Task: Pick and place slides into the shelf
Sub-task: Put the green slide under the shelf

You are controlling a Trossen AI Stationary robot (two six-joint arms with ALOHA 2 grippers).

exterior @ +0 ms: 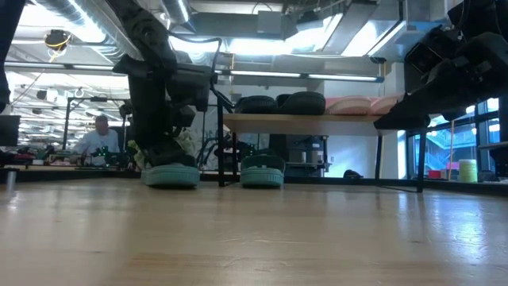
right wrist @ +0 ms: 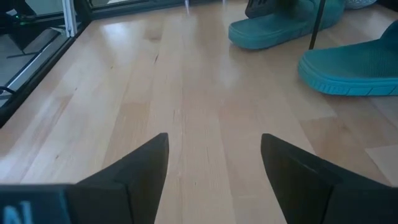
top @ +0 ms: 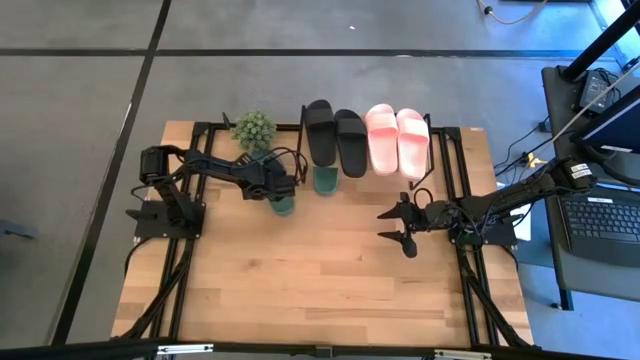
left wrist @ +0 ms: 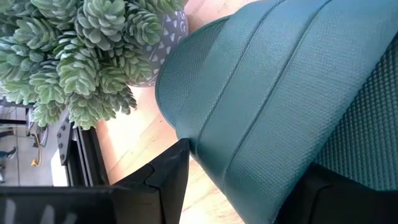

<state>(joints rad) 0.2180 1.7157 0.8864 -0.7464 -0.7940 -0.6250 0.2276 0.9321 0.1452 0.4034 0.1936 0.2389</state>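
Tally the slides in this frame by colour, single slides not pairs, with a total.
Black slides: 2, on the shelf top
Pink slides: 2, on the shelf top
Green slides: 2, on the table; one is at the left tool
Total: 6

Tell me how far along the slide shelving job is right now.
Done: the black rubber slides and light pink rubber slides lie on the wooden shelf top. In hand: the left gripper is around one dark green slide on the table. Left: the other green slide, half under the shelf. The right gripper waits open.
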